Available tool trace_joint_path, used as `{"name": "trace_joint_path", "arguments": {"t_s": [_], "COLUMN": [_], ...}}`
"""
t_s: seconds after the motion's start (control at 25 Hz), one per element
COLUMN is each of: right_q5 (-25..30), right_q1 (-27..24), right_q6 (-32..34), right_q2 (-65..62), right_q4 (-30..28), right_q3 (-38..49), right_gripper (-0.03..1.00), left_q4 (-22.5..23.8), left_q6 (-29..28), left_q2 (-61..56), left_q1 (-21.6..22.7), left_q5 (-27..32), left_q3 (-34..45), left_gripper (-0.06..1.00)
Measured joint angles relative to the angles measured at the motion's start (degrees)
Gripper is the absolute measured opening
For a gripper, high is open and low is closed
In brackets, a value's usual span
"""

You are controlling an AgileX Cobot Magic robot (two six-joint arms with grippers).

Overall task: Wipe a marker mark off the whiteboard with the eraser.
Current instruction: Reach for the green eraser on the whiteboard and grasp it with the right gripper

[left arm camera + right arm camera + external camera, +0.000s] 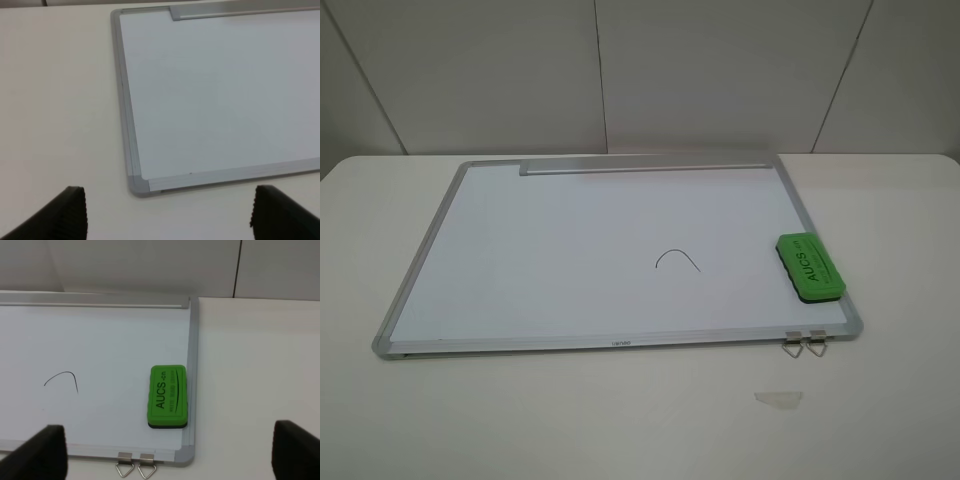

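Note:
The whiteboard (570,250) lies flat on the table with its tray strip (645,165) along the far edge. The marker mark (678,258) is a thin dark arch right of the board's middle. The green eraser (810,266) rests on the board's right edge, lettering up. Neither gripper shows in the exterior high view. In the right wrist view my right gripper (170,450) is open, back from the eraser (168,396), with the marker mark (62,379) off to one side. My left gripper (170,212) is open and empty near the whiteboard (225,100) at its near left corner.
Two metal clips (805,343) hang off the board's near edge at the right. A small clear scrap of tape (778,398) lies on the white table (470,420) in front of them. A pale wall rises behind the table.

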Motion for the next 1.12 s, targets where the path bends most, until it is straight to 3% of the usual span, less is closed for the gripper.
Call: {"name": "trace_joint_path", "arguments": {"t_s": [1.12], "right_q5": [0.0], "right_q1": [0.0], "right_q6": [0.0], "right_q2": [0.0], "right_q4": [0.0], "right_q3": [0.0], "right_gripper": [0.82], "left_q4": [0.0], "left_q6": [0.0], "left_q2": [0.0], "left_q1": [0.0], "left_q5": [0.0], "left_q3": [0.0], "left_gripper": [0.69]}}
